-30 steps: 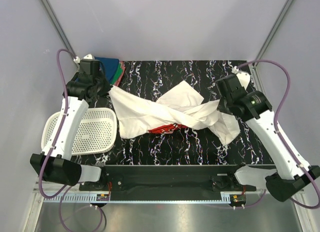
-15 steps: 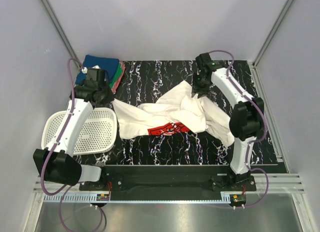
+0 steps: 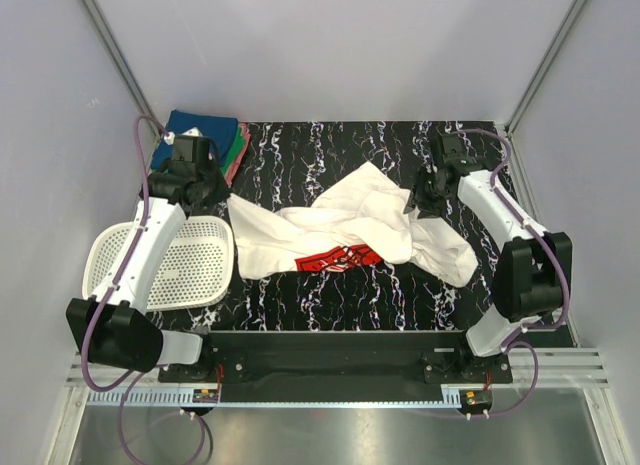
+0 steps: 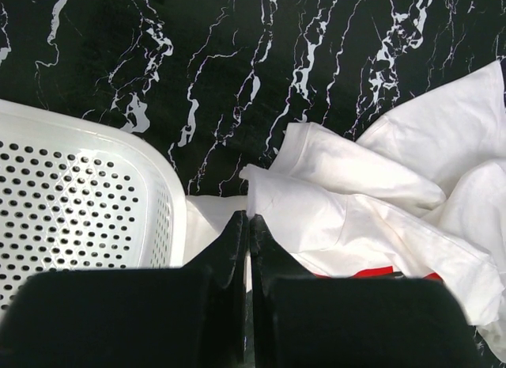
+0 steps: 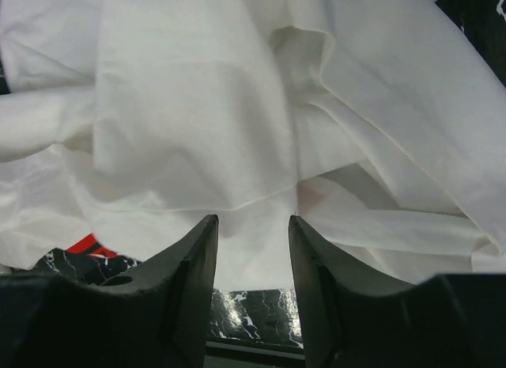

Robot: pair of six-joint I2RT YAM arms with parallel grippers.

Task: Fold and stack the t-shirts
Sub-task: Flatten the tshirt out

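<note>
White tee (image 3: 340, 230) lies crumpled mid of table (image 3: 330, 150), red print (image 3: 338, 255) partly showing, cloth bunched and crossed over itself. Folded stack (image 3: 210, 133) sits at far-left corner, basket (image 3: 160, 265) near left. L gripper (image 4: 247, 225): jaws pressed together at tee's left edge; can't tell if hem is nipped. R gripper (image 5: 251, 219): jaws apart, nothing held, just over the right bunch. Step looks like spreading flat. R should take a single outer layer at a corner, not the wad, then pull away from L w/ even tension, staying low.
</note>
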